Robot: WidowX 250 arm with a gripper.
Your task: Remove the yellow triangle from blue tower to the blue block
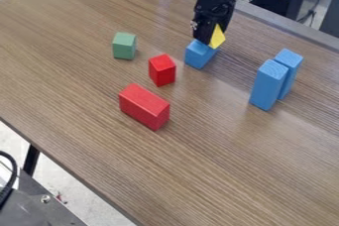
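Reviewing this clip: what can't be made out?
All in the camera view:
Yellow triangle: left part, behind the end effector.
Blue block: back of its top, same cause.
Rear tall blue block: lower left, behind the front tall block.
Table: right side, cut off by the edge.

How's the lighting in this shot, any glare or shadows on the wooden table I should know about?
In the camera view, a soft pale sheen lies on the middle of the table; shadows beside the blocks are faint and soft-edged; the tall blue blocks have lighter tops than sides, suggesting light from above; the black gripper is dark enough that its parts merge.
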